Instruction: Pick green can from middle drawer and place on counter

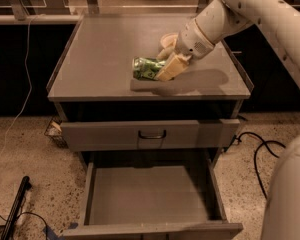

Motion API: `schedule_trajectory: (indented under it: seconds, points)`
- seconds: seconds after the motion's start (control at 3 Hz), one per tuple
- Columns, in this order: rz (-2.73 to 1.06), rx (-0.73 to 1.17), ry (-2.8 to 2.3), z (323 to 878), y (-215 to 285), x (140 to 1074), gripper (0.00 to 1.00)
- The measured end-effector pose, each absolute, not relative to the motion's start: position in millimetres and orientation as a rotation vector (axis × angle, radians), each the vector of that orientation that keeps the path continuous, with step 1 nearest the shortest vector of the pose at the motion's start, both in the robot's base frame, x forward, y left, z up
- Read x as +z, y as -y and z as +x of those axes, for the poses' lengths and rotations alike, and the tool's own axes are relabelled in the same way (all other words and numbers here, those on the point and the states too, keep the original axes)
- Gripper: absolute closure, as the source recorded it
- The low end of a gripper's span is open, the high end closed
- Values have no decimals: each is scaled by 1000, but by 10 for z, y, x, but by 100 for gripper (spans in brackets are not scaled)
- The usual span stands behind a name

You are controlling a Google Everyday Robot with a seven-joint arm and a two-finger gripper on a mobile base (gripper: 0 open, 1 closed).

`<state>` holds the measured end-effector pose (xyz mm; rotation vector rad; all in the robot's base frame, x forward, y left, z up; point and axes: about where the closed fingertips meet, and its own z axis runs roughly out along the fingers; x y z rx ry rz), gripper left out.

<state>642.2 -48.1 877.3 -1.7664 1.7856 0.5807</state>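
The green can (145,68) lies on its side in my gripper (157,70), held just above the counter (100,59), near its middle front. The gripper's tan fingers (170,66) are shut on the can's right end. The white arm reaches in from the upper right. The middle drawer (147,194) stands pulled out below the cabinet, its grey floor bare.
A white bowl (167,40) sits on the counter behind the gripper, partly hidden by it. A closed drawer front with a dark loop handle (152,134) is above the open drawer. Cables lie on the speckled floor at the right (262,144) and left.
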Motion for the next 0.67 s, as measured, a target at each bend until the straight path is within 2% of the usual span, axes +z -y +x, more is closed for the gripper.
schedule_trajectory:
  seconds: [0.67]
  points:
    - [-1687,634,-1824,6876,540,8473,99]
